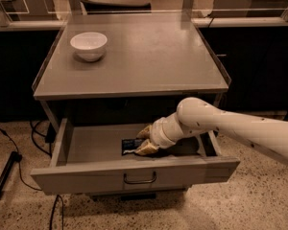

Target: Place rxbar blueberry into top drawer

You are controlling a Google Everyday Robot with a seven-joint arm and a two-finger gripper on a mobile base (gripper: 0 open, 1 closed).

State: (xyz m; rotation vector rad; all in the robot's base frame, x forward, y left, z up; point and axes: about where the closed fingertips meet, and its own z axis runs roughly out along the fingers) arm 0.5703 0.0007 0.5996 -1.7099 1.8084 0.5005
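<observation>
The top drawer (86, 174) is pulled open below the grey cabinet top. The rxbar blueberry (129, 145), a dark flat bar with pale lettering, lies on the drawer floor near the middle. My gripper (143, 140) reaches into the drawer from the right. Its two tan fingers (145, 130) are spread apart at the bar's right end, one behind the bar and one at its front edge. The bar's right end is hidden by the fingers. The gripper looks open, with the bar resting on the floor.
A white bowl (89, 45) stands on the cabinet top (149, 56) at the back left. The drawer's front panel has a dark bar handle (139, 178). Cables and a dark stand leg (2, 181) lie on the floor at the left.
</observation>
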